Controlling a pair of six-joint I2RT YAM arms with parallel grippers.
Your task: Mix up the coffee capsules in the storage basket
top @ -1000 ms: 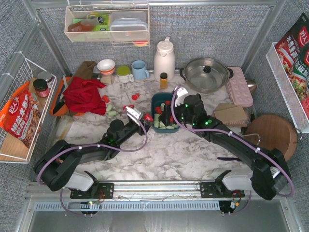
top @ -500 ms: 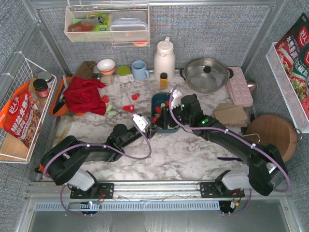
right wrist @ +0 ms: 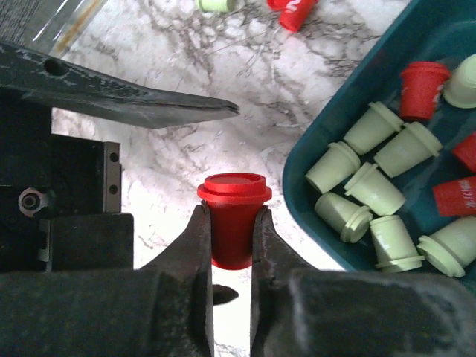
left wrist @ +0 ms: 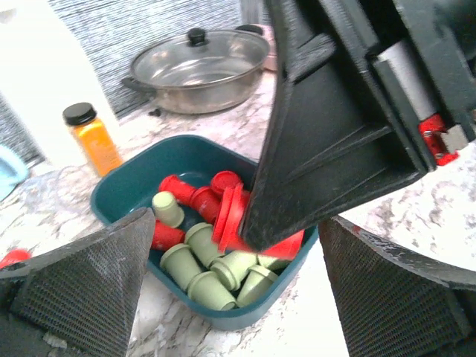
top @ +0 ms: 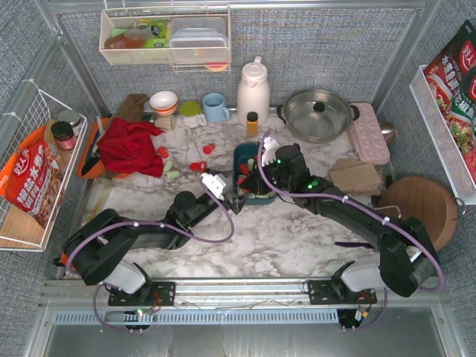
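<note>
The dark teal storage basket (top: 245, 152) sits mid-table and holds several red and mint green coffee capsules (right wrist: 375, 126). My right gripper (right wrist: 233, 216) is shut on a red capsule (right wrist: 233, 190) on its side, held above the basket just inside its left edge. My left gripper (left wrist: 238, 286) stands wide open right beside it, its mesh-faced fingers (left wrist: 89, 290) on either side of the basket's near corner (left wrist: 245, 312), with nothing between them. In the top view the two grippers meet at the basket's left side, left (top: 232, 199) and right (top: 250, 184).
Loose red capsules (top: 208, 149) and green capsules (top: 172, 171) lie left of the basket near a red cloth (top: 130, 145). Behind stand an orange bottle (top: 252, 123), a white thermos (top: 253, 89), a blue mug (top: 216, 108) and a lidded pan (top: 320, 113). A round board (top: 416, 210) lies right.
My left arm has moved right to the basket's near corner and its gripper has opened. My right gripper has shut on the red capsule there.
</note>
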